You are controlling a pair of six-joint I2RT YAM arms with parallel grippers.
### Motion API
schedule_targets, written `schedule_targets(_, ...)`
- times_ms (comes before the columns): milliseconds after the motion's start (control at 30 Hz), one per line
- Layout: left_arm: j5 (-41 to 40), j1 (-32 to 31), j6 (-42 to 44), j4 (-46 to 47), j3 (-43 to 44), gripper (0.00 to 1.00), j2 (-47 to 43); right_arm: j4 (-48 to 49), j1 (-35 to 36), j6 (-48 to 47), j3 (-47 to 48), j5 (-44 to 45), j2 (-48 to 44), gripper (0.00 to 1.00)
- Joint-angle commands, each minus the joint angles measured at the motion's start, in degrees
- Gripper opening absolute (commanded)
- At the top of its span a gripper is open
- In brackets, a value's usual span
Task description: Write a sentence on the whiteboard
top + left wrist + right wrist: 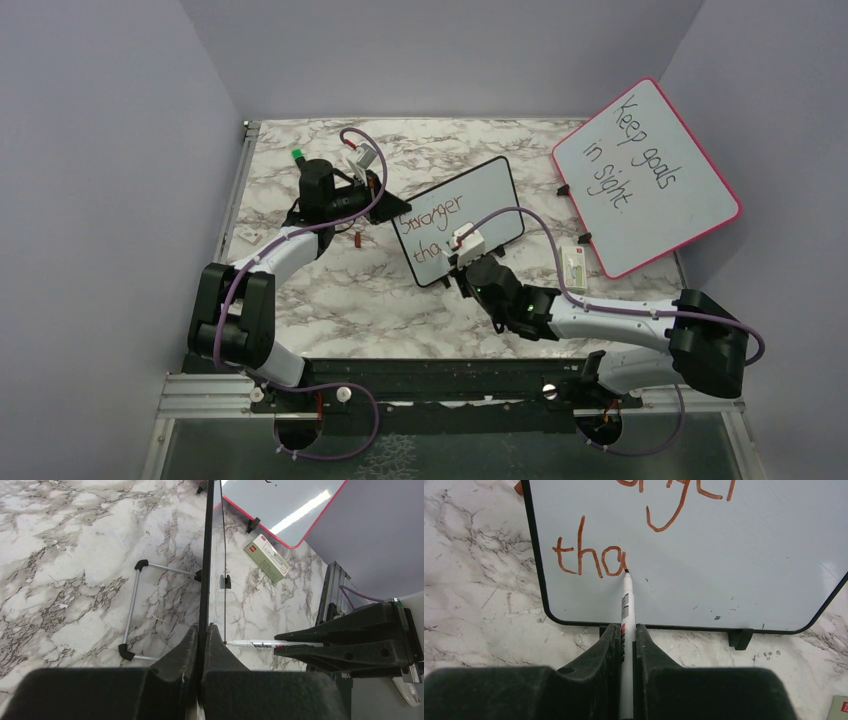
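The small black-framed whiteboard [490,195] stands tilted mid-table. It bears the reddish-brown sentence [432,222]: "Stronger" above "tha" [589,555]. My left gripper [385,203] is shut on the board's left edge; in the left wrist view [204,630] I see the black frame [207,555] edge-on between the fingers. My right gripper [462,262] is shut on a white marker [626,605]. The marker tip touches the board just right of the "a". The marker also shows in the left wrist view [272,643].
A larger pink-framed board [645,175] with black handwriting leans at the back right. A small green-and-white box [574,270] lies in front of it. A small reddish cap [359,240] lies left of the whiteboard. Purple walls enclose the table.
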Motion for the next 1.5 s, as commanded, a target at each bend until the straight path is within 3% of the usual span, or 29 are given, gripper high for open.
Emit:
schedule_targets(0, -5.32, -0.43, 2.22, -6.02, -0.66, 0.0, 1.66, -2.47, -0.68, 0.95, -1.05, 2.64, -0.95, 0.01)
schedule_targets(1133, -5.18, -0.43, 2.57, -6.13, -0.56, 0.0, 2.19, 6.3, -1.97, -2.55, 1.67, -0.93, -0.15, 0.01)
schedule_targets(1467, -5.19, -0.43, 2.48, -6.19, -0.68, 0.0, 1.92, 2.85, -2.19, -1.19, 1.33, -0.35, 0.1, 0.01)
